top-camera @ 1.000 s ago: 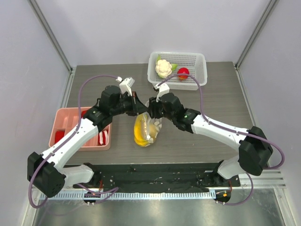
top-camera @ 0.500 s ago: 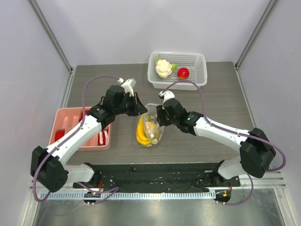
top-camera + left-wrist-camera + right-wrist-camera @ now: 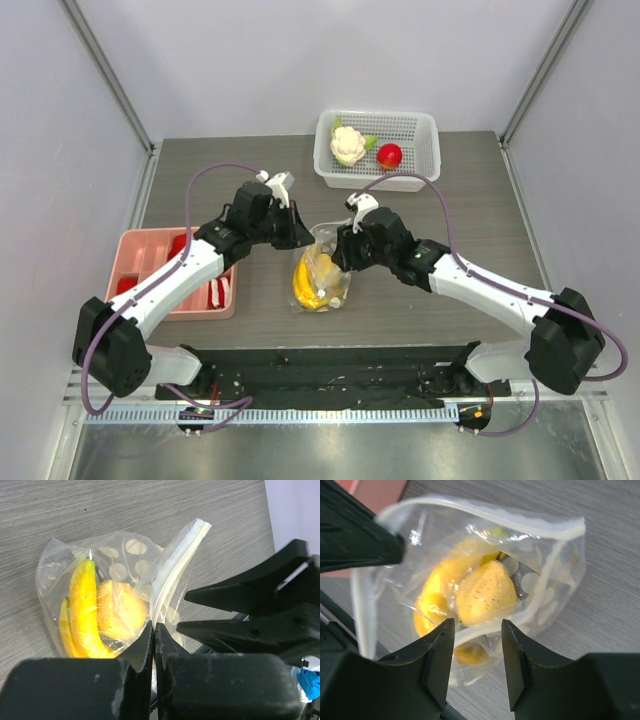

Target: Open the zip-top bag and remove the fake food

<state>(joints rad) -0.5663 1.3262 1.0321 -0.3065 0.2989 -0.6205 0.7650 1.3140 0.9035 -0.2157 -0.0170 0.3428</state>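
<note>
I'm pinching the bag (image 3: 118, 571) by its rim in my left gripper (image 3: 154, 629); my right gripper (image 3: 476, 630), jaws parted, is hovering over the open mouth, fruit (image 3: 487, 594) straight ahead.

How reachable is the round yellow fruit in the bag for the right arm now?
Probably yes. The bag gapes toward the open right claw, with the left claw pinching one side. The fruit lies just inside, and only the near rim crosses the way.

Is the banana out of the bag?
No, the banana lies inside the clear dotted bag, next to a round yellow-orange fruit.
</note>
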